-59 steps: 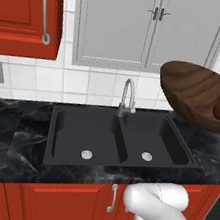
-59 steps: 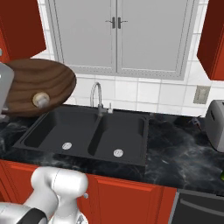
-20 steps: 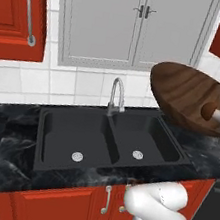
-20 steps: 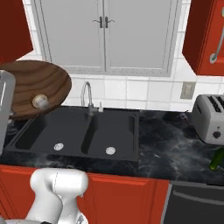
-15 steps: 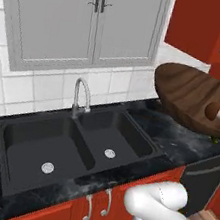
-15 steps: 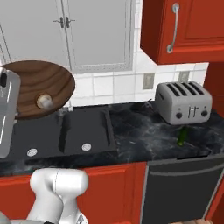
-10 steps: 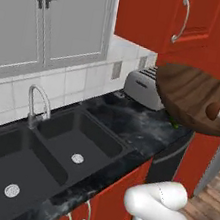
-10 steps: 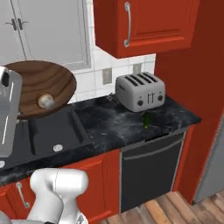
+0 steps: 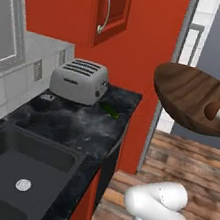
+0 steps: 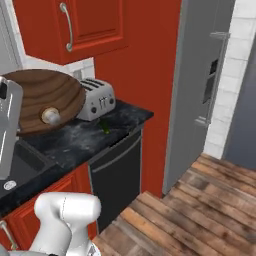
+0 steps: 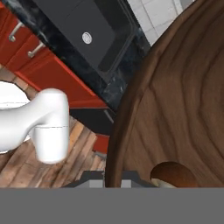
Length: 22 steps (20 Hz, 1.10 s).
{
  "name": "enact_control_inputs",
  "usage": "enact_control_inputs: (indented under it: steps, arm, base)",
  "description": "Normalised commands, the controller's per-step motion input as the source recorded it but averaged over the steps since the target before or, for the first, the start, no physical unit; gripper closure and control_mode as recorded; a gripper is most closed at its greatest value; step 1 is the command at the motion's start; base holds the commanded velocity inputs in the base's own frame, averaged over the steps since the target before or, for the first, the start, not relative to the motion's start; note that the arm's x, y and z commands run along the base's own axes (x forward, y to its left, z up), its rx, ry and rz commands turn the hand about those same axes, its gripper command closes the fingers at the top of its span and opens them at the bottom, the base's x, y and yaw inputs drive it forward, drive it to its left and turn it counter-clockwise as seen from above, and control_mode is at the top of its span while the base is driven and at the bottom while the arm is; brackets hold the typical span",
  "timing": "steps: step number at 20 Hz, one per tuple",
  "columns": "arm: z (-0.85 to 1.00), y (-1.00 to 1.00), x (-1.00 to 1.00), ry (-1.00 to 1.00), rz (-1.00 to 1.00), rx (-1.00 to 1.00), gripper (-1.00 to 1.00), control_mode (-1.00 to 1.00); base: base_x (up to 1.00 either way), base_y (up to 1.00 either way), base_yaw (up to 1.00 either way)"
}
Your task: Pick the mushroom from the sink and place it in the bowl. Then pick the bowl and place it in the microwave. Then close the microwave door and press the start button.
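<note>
While the base has swung past the sink toward the toaster (image 9: pixel 80 80), claw apparently pinching bowl (image 9: pixel 190 98) rim, mushroom (image 9: pixel 213 110) inside; microwave next.

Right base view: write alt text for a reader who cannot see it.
A wide brown wooden bowl is held up at left with a small mushroom inside it. Behind it a silver toaster sits on a black marble counter under red cabinets; a grey fridge and wooden floor lie right.

bowl (image 9: pixel 190 97): dark brown wood, visible grain, smooth
toaster (image 9: pixel 80 80): brushed silver metal
countertop (image 9: pixel 78 127): black marbled stone, glossy
sink (image 9: pixel 12 161): matt black
floor (image 10: pixel 200 210): wood planks
cabinets (image 10: pixel 95 25): red, smooth
</note>
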Motion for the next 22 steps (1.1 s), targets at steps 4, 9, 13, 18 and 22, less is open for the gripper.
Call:
enact_control_inputs:
  steps: [4, 9, 13, 18, 22]
  arm:
    - [0.0, 0.0, 0.0, 0.0, 0.0, 0.0, 1.0, 1.0]
    - [0.0, 0.0, 0.0, 0.0, 0.0, 0.0, 1.0, 1.0]
    - [0.0, 0.0, 0.0, 0.0, 0.0, 0.0, 1.0, 1.0]
    - [0.0, 0.0, 0.0, 0.0, 0.0, 0.0, 1.0, 1.0]
    - [0.0, 0.0, 0.0, 0.0, 0.0, 0.0, 1.0, 1.0]
  base:
    - [0.0, 0.0, -0.62]
    - [0.0, 0.0, -0.6]
    - [0.0, -0.01, -0.61]
    - [0.0, -0.03, -0.59]
    - [0.0, -0.1, -0.57]
